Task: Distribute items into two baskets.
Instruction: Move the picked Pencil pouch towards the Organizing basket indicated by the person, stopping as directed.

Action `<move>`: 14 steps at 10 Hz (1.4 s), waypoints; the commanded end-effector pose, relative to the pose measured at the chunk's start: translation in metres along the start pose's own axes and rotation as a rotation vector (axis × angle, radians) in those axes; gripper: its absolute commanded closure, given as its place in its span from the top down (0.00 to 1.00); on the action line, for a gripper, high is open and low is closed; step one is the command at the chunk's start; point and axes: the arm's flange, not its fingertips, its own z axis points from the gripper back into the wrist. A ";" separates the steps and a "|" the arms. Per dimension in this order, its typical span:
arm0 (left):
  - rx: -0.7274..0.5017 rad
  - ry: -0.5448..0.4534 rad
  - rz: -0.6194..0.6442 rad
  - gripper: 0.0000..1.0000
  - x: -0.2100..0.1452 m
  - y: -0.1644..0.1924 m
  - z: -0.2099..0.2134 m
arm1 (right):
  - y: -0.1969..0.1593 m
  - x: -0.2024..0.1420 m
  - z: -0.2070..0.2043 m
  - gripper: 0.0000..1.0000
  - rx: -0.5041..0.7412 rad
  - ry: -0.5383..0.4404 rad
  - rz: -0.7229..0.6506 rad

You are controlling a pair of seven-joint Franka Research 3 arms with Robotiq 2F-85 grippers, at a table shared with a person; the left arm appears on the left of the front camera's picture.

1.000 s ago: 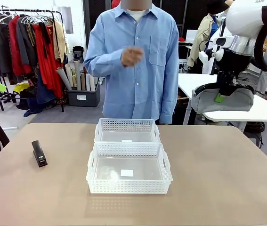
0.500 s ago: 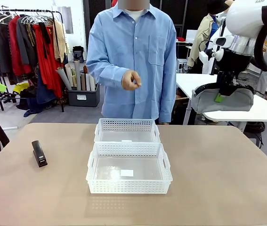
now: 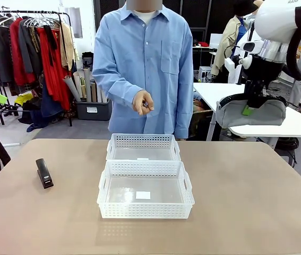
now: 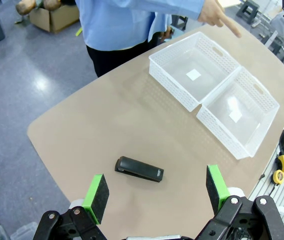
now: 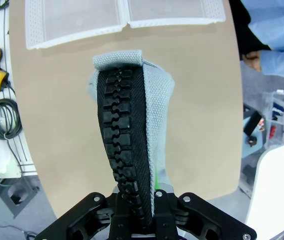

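Note:
My right gripper [image 3: 249, 109] hangs high at the right, shut on the grey pouch [image 3: 251, 113]. In the right wrist view the pouch [image 5: 159, 105] rises from the shut gripper [image 5: 135, 194], black zipper facing me. The black stapler [image 3: 44, 173] lies on the table's left side. From above, the stapler [image 4: 139, 169] sits just beyond my open left gripper [image 4: 156, 192], which holds nothing. Two white baskets stand end to end mid-table, the near basket [image 3: 145, 212] and the far basket [image 3: 142, 141]; both are empty apart from a small label.
A person in a blue shirt stands at the far edge, one hand [image 3: 142, 103] lowered over the far basket, a finger [image 4: 230, 27] pointing down at it. Bare tabletop [image 3: 246, 186] lies right of the baskets. A white table [image 3: 293, 125] stands behind my right arm.
The person's hand has dropped from chest height toward the far basket. Neither arm has moved, and the pouch and stapler stay where they were.

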 end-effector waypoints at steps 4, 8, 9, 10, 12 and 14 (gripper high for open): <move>-0.009 -0.007 -0.004 1.00 0.000 0.000 0.001 | -0.003 0.001 0.005 0.00 -0.013 0.006 -0.002; -0.009 -0.007 -0.004 1.00 0.000 0.000 0.001 | -0.014 0.006 -0.009 0.00 -0.016 0.062 -0.084; -0.009 -0.007 -0.004 1.00 0.000 0.000 0.001 | -0.022 0.011 -0.017 0.00 -0.010 0.054 -0.075; -0.009 -0.007 -0.004 1.00 0.000 0.000 0.001 | -0.032 0.016 -0.026 0.00 0.003 0.048 -0.064; -0.009 -0.007 -0.004 1.00 0.000 0.000 0.001 | -0.048 0.021 -0.036 0.00 -0.040 0.035 -0.023; -0.009 -0.007 -0.004 1.00 0.000 0.000 0.001 | -0.067 0.035 -0.052 0.00 -0.053 0.000 -0.059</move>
